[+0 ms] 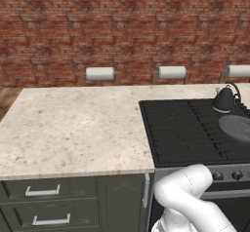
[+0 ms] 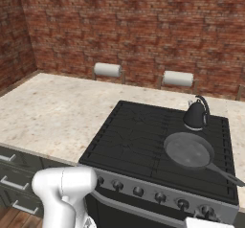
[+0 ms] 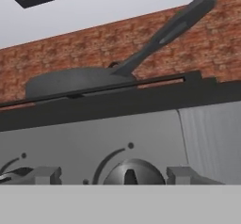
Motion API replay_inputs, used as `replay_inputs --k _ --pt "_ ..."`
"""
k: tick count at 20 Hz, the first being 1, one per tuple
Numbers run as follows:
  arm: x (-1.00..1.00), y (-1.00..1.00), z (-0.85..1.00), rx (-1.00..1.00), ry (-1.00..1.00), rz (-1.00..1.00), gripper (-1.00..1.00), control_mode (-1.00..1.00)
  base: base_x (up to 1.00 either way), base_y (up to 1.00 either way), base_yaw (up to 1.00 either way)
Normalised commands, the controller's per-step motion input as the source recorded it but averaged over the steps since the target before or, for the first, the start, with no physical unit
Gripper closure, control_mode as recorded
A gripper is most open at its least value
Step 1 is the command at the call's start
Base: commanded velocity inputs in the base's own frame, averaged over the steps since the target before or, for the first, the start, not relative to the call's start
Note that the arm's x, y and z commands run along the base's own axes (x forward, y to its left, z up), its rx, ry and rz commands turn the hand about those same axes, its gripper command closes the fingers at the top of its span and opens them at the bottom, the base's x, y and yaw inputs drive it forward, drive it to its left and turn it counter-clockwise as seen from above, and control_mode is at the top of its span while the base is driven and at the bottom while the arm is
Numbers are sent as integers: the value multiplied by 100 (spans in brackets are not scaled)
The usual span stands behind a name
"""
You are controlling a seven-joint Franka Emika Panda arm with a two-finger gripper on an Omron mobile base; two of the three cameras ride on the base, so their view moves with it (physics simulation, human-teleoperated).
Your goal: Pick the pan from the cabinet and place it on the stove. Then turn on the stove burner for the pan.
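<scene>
Straddling a dark round knob on the steel front of the wide black gas stove, the two-finger gripper is spread apart, its two small grey fingertips standing one on each side of the knob with gaps between. Nothing is grasped, and whether either tip touches the steel panel cannot be told. A second knob sits at the left edge of the hand view, cut off by the frame.

Up on the stove's grates lies the round, shallow dark grey frying pan, on the right front part of the cooktop, its long thin handle pointing out past the stove's right front corner. From the hand view the pan shows as a low rounded body and a rising handle above the stove's edge, its underside hidden. Behind the pan, toward the brick wall, stands a small black kettle with a loop handle. In the left base view the pan is cut off at the right edge.
</scene>
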Motion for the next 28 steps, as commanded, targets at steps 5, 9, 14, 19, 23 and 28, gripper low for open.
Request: replay_inputs --k 5,9,14,19,23,28 --pt "-5 -4 -25 -1 -1 0 -100 -100 0 0 0" --pt "0 0 -31 -4 0 0 -100 -100 0 0 0" --pt "2 5 -4 -4 0 0 -100 -100 0 0 0" --pt "8 0 1 -4 -1 0 -100 -100 0 0 0" --pt "10 0 2 -4 -1 0 -100 -100 0 0 0" --pt "13 0 0 -5 0 0 -100 -100 0 0 0"
